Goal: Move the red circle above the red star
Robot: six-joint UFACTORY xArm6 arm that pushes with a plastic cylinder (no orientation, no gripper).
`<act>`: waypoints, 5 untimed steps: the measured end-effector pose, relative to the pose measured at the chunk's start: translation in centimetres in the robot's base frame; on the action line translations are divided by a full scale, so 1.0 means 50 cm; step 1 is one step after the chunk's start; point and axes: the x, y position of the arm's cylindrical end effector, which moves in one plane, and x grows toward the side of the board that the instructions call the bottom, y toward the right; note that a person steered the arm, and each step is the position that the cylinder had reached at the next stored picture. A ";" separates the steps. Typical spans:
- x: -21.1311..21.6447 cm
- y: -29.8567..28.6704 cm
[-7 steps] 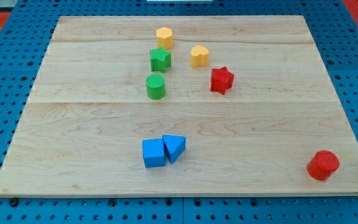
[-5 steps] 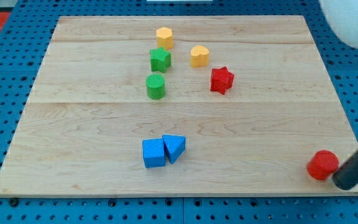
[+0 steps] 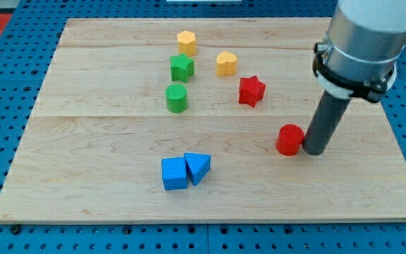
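While my tip (image 3: 311,152) touches the red circle (image 3: 290,139), the red star (image 3: 251,91) sits apart, no gripper fitted

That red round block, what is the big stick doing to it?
My tip is right against the red circle, on its side toward the view's right, pushing it across the wooden board. The red star sits further up and a little to the view's left. The circle is below the star, not yet above it.

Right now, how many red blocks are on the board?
2. The red star sits right of centre; the red circle lies below-right of it, touching my tip. None seem hidden.
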 end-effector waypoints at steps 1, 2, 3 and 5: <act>0.023 -0.009; 0.033 -0.031; -0.008 -0.085; -0.073 -0.053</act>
